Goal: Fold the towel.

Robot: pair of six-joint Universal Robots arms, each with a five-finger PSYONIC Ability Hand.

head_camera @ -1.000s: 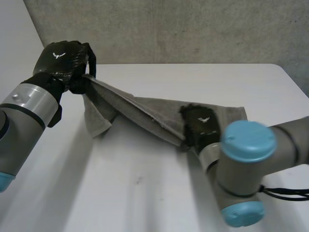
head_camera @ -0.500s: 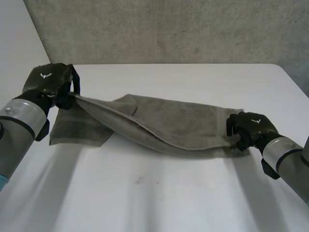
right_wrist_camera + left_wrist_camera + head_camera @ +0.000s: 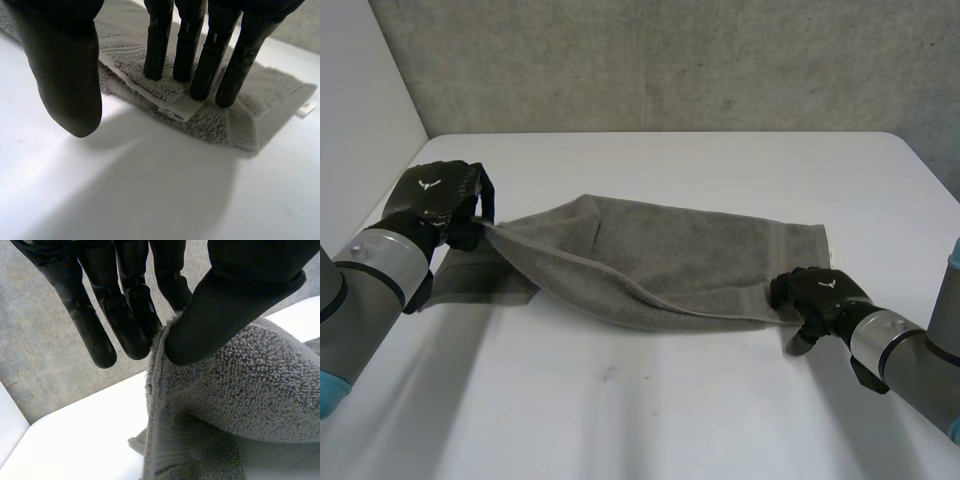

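Left hand point(image 3: 438, 195) pinches a corner of the grey towel point(image 3: 680, 250) between thumb point(image 3: 225, 305) and fingers point(image 3: 125, 320), that corner raised off the white table point(image 3: 640, 410). Right hand point(image 3: 817, 293) is down at the towel's near right end, fingers point(image 3: 204, 75) straight and pressing the upper layer's edge flat, thumb point(image 3: 70, 80) clear of the cloth, gripping nothing. Towel lies stretched between both hands across the table's middle, partly doubled over itself
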